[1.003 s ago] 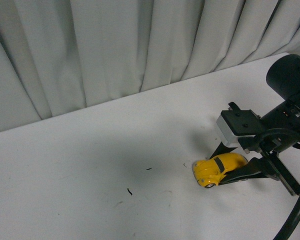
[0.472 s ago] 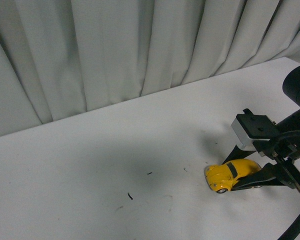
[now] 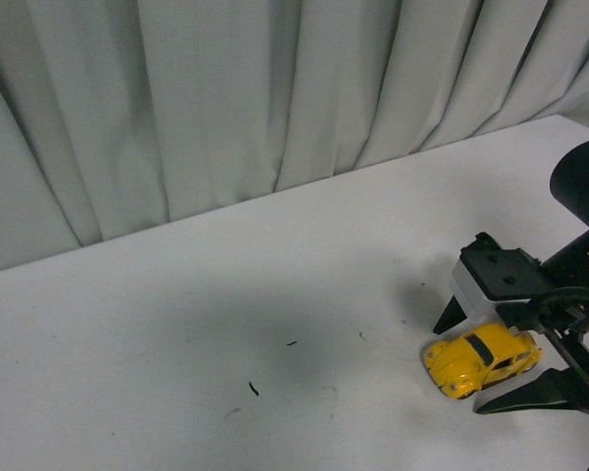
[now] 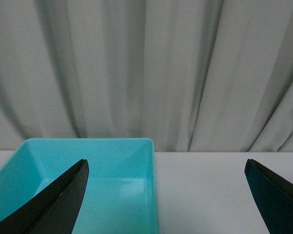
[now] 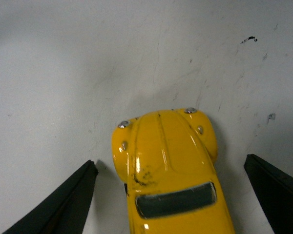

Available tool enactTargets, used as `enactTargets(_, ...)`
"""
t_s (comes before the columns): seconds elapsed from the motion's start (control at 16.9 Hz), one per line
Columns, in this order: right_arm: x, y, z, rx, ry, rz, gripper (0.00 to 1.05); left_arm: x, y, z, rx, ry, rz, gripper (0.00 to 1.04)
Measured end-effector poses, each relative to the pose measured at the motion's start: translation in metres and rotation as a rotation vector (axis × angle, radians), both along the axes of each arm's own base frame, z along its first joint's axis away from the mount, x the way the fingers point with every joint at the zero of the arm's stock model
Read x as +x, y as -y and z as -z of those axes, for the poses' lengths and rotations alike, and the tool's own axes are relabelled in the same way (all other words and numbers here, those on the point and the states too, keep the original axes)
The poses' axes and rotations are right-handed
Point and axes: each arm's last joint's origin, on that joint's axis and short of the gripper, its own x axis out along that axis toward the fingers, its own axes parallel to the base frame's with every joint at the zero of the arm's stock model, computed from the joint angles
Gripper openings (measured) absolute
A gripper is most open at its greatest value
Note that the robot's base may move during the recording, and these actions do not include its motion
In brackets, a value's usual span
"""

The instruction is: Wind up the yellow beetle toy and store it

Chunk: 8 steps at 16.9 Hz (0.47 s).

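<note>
We see a pale pleated curtain [image 3: 226,98] hanging behind the yellow beetle toy [image 3: 483,359], filling the far side of the front view; under the toy lies the white table [image 3: 177,324], on which it stands on its wheels, near the table's right end as the front view shows it.

A teal bin [image 4: 102,158] shows only in the left wrist view, open-topped, standing on the table before the curtain; we cannot tell where it lies from the toy.

The right gripper [image 3: 458,369] reaches in from the right of the toy, low over the table; its claw is spread wide, one black finger on each side of the toy, and in the right wrist view there is bare table between each fingertip and the yellow body, so it has hold of nothing; the toy sits between the jaws, nose pointing away from the wrist, headlights and bonnet towards the far side and the dark windscreen nearer the camera.

The left gripper [image 4: 164,163] is likewise spread wide, with nothing between its fingers; the bin lies beyond one finger.

Left of the toy, well apart from it, two small dark specks [image 3: 253,389] mark the table.
</note>
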Motion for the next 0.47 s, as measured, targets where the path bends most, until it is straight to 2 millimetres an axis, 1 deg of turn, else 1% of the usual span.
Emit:
enactTargets(0.06,0.0008,-0.0015,0.0000,-0.001,0.003,-0.007,1.00,0.0000,0.0000,0.0000,0.000,0.000,0.000,0.98)
enactTargets(0.18,0.0016,-0.0029,-0.0010,-0.004,0.004,-0.012,0.98,0.0000,0.0000,0.0000,0.000,0.000,0.000,0.98)
enactTargets(0.47,0.0029,-0.0054,-0.0011,-0.012,0.005,-0.018,0.98,0.0000,0.0000,0.0000,0.000,0.000,0.000,0.98)
